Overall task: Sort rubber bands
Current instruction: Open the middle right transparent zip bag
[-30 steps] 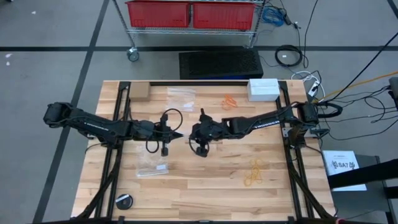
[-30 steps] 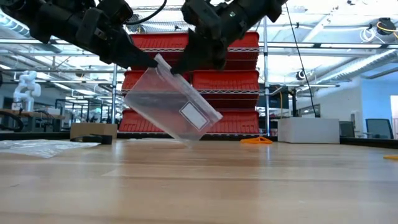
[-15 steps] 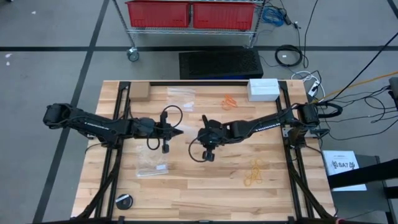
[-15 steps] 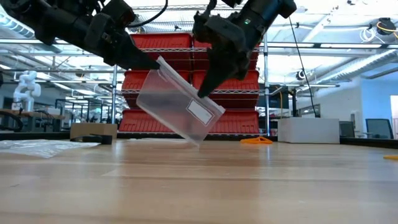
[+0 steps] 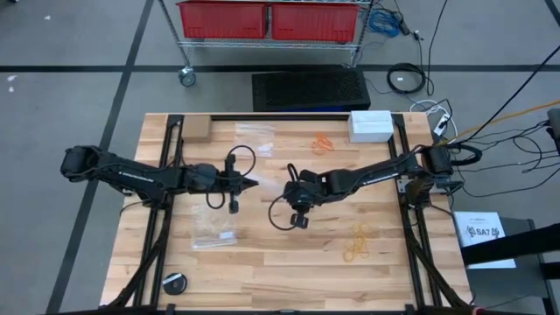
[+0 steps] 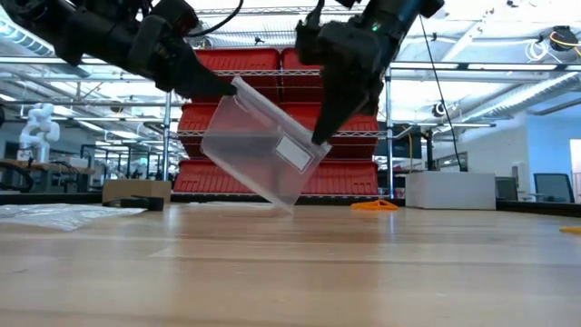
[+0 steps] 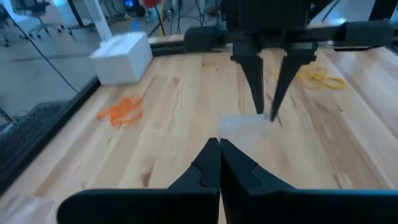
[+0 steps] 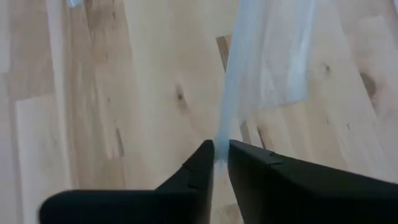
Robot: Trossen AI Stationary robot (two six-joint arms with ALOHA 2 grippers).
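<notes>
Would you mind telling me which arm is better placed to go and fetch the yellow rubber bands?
Probably the right. Only the left gripper pinches the clear bag mid-table, and the yellow bands lie on the right arm's side, nearer its gripper.

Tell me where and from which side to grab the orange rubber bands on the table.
Grip the orange rubber bands at the middle of the bunch, coming straight down from above: they lie flat on the table in a loose pile with bare wood around them. The white box sits close on one side, so a top-down pinch seems safest.
</notes>
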